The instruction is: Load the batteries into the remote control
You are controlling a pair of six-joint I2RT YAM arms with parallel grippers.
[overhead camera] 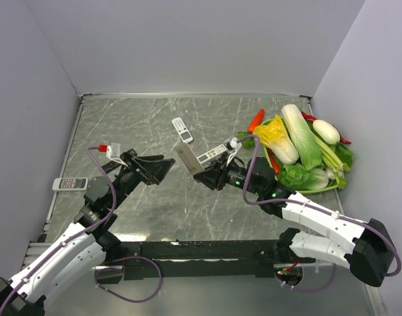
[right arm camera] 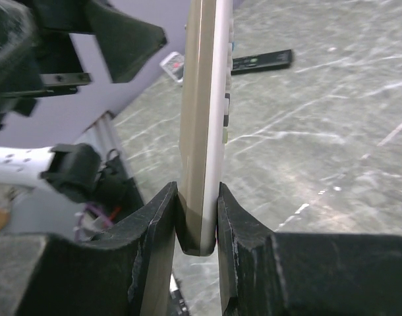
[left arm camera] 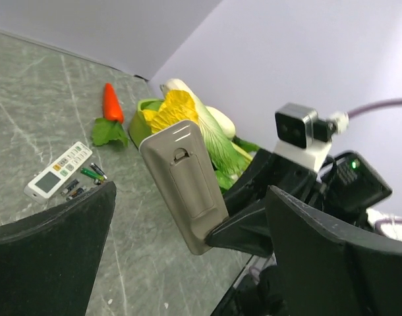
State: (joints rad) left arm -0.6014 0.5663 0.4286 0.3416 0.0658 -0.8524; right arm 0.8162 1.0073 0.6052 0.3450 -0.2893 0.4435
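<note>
Right claw (right arm camera: 200, 220), foreground, is clamped on the lower end of the remote control (left arm camera: 184, 178), one finger on its front and the other on its back. It holds the remote upright & slightly tilted above the grey marbled worktop (overhead camera: 135, 125). The remote's grey-beige back, battery cover apparently in place, faces the left claw (overhead camera: 163, 168). That claw's fingers (left arm camera: 56, 263) stand wide apart, gripping nothing, and it hangs just beside the remote w/ no contact visible. The batteries (left arm camera: 90, 174), a few tiny cells incl. a green one, lie on the worktop behind, just beside a slim white remote (left arm camera: 59, 170) w/ a small screen. Farther back is a carrot (left arm camera: 110, 102) w/ green leaves, next to a heap of vegetables (overhead camera: 306, 148) by the right wall. A small white remote (overhead camera: 182, 130) lies mid-worktop, apart from both claws. Another remote (overhead camera: 70, 184) sits at the left edge, near the left arm.
</note>
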